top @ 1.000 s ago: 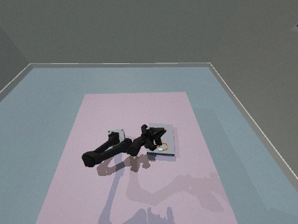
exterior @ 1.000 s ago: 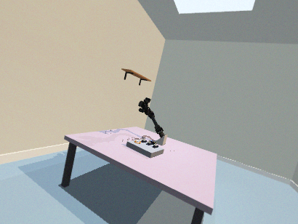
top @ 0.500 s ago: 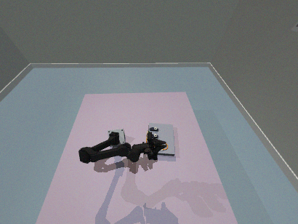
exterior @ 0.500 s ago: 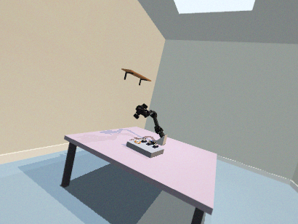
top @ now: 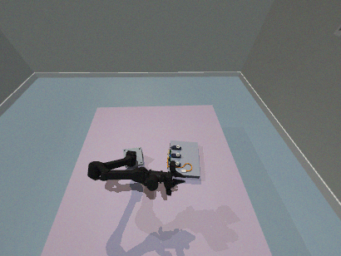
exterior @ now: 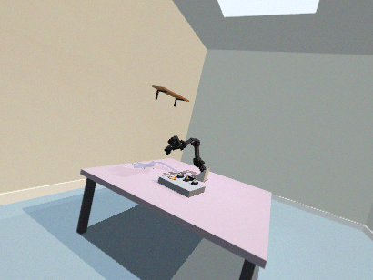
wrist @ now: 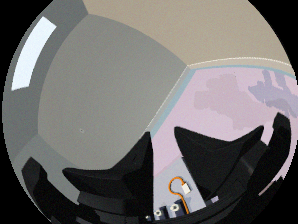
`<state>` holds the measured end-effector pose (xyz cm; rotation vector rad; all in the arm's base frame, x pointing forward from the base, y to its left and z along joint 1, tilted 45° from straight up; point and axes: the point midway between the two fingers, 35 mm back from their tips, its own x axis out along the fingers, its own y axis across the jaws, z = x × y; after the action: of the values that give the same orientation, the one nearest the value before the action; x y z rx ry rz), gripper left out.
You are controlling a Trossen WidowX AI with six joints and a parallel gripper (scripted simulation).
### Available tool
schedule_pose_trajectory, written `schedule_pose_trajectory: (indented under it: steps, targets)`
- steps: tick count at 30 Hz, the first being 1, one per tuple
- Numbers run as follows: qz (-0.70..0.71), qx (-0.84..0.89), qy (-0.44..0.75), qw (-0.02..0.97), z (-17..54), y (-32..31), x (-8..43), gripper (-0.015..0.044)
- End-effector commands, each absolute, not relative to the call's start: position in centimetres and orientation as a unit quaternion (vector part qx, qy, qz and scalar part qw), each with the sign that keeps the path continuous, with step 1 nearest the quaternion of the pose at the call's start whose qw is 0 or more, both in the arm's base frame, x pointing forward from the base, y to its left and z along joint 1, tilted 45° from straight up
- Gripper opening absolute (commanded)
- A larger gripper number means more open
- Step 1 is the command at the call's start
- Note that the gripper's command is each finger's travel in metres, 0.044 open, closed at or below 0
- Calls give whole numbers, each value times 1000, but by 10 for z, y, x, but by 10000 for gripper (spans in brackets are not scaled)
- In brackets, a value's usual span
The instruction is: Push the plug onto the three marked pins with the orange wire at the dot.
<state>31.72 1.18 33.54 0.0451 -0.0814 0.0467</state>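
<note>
The white plug (top: 184,170) (wrist: 186,188) lies on the grey holder (top: 190,151) (exterior: 175,185) (wrist: 164,192), at the end of its looped orange lead (top: 191,166) (wrist: 170,186). The lead runs to the nearest of three dark servos (top: 177,164) (wrist: 175,207). My gripper (top: 184,179) (wrist: 162,133) is partly open, with nothing between its fingers. It is raised above the table, and the plug shows below and between the fingers in the wrist view. The pins, the coloured band, the dot and the plug's holes are too small or hidden to make out.
Two other servos (top: 177,147) (top: 177,155) sit in the same holder, with coloured wires along its left edge in the top view. The arm's light base plate (top: 138,150) is beside the holder on the pink table (top: 158,125) (exterior: 232,206). A wooden shelf (exterior: 170,93) hangs on the wall.
</note>
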Motion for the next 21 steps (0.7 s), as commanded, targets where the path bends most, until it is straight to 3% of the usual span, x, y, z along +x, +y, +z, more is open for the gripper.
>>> schedule_pose_trajectory:
  steps: [1, 21]
  targets:
    - [1, 4, -27, 1000, 329, 1, 316, 115]
    - [-100, -19, 271, 957, 249, 2, 384, 115]
